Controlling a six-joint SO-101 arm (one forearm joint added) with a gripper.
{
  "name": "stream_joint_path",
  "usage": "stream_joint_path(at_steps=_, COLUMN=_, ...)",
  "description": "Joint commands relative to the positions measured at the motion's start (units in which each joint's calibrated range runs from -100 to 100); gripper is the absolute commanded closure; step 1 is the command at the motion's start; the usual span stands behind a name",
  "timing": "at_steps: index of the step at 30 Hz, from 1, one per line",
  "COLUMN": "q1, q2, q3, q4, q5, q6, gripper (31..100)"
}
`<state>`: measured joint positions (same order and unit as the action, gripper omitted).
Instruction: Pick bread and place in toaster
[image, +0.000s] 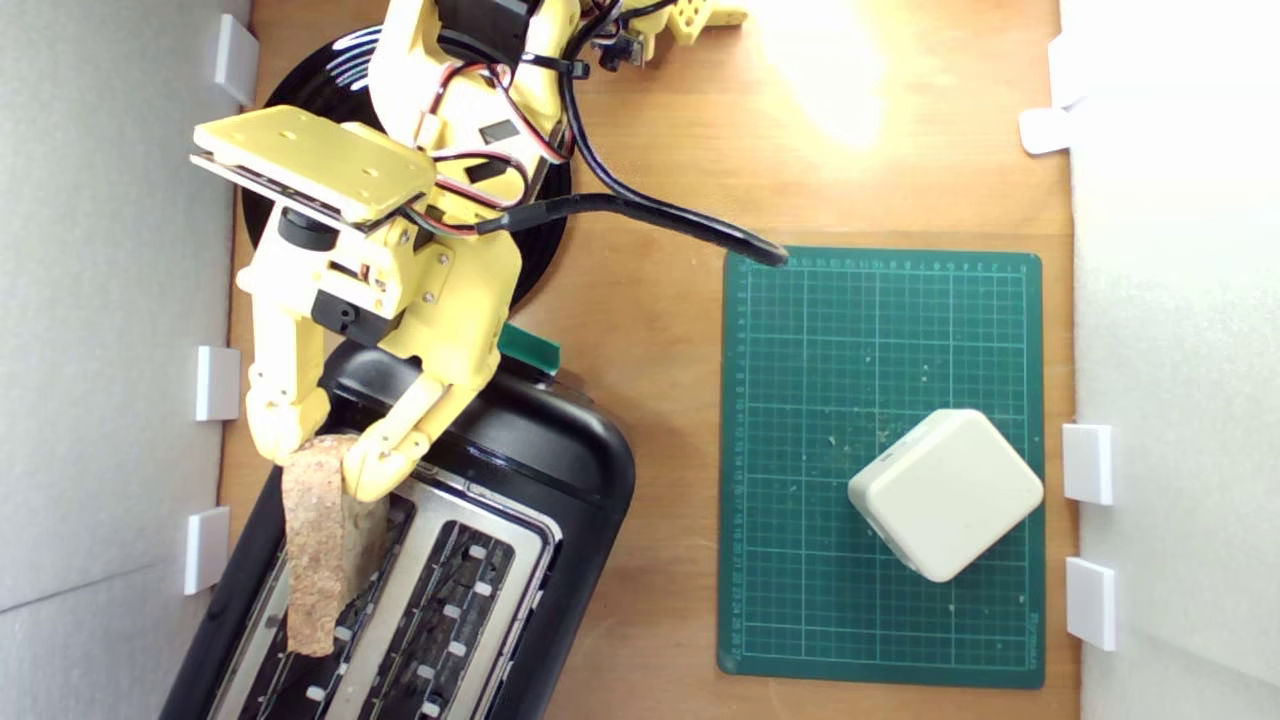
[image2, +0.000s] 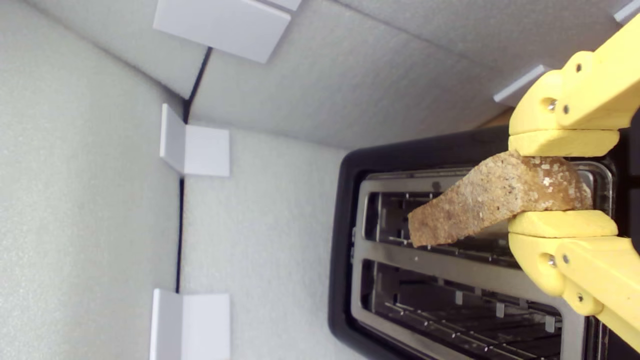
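Yellow fingers (image2: 562, 227) pinch bread (image2: 492, 202) above toaster (image2: 345, 210).

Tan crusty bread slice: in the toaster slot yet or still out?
Out. The tan crusty bread slice is pinched in the yellow gripper, over a slot of the black metal-topped toaster, not visibly seated.

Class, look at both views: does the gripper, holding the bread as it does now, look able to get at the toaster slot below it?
Probably yes. The gripper holds the bread edge-down over the toaster slot at the exterior view's left, and nothing lies between.
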<state>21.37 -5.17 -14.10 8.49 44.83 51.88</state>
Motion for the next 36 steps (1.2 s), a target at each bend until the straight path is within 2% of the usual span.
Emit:
stream_joint_path(at_steps=1, q1=0.9, q2=1.3, q3=-2.0, q4=0.7, q5=-0.3, q6=-0.1, gripper=73.6)
stream_joint_path(at_steps=13, q1=1.1, q2=7.9, q3=-1.9, q4=-0.1, q5=-7.4, q6=-0.2, gripper=72.2)
stream_joint_path(at_steps=20, q1=1.1, q2=7.8, q3=-1.8, q4=-0.1, q5=-7.4, q6=-0.8, gripper=57.5)
stream_joint_path(at_steps=29, q1=0.5, q2=4.6, q3=-1.7, q4=-0.3, q5=-7.3, q6=-1.1, gripper=55.5)
stream_joint_path(at_steps=31, q1=0.5, q2=3.3, q3=-1.8, q4=-1.3, q5=-7.3, q6=-1.1, gripper=55.5)
stream_joint_path(at_steps=34, q1=0.5, q2=0.3, q3=-2.0, q4=-4.8, q5=-7.7, q6=-0.7, gripper=55.5)
stream_joint_path(at_steps=36, q1=0.5, q2=-2.3, q3=-2.0, q4=-5.4, q5=-7.7, q6=-1.1, gripper=55.5)
